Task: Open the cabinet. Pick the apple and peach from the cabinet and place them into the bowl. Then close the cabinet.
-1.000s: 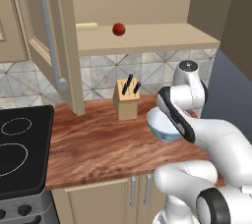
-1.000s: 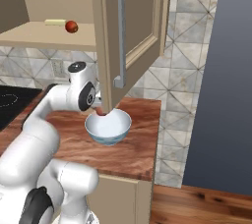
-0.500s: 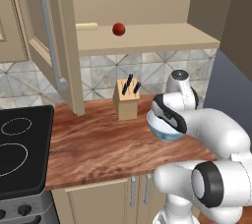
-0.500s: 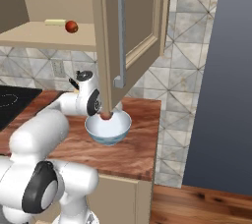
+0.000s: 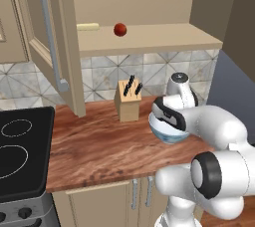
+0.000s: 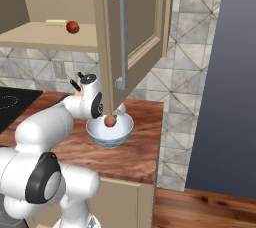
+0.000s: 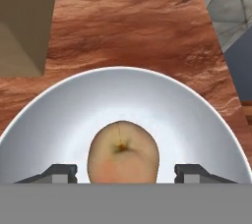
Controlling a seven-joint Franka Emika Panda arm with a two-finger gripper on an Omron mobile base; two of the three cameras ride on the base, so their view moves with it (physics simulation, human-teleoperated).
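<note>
Cabinet (image 5: 55, 47) is hanging open above the wooden counter (image 5: 94, 146), both doors swung out, long grey handle (image 6: 120, 37) showing on the door edge. Apple (image 5: 120, 29) is sitting on the cabinet shelf, a pale yellow item (image 5: 88, 27) lying just beside it on the same shelf. Bowl (image 5: 167, 134) is resting on the counter below the cabinet, near the knife block (image 5: 127, 102). Gripper (image 7: 120, 173) is hovering right over the bowl, fingers spread apart, gaps showing on both sides of the peach (image 7: 123, 154), so it is released. Peach is dropping into the bowl, between the fingertips (image 7: 61, 171).
</note>
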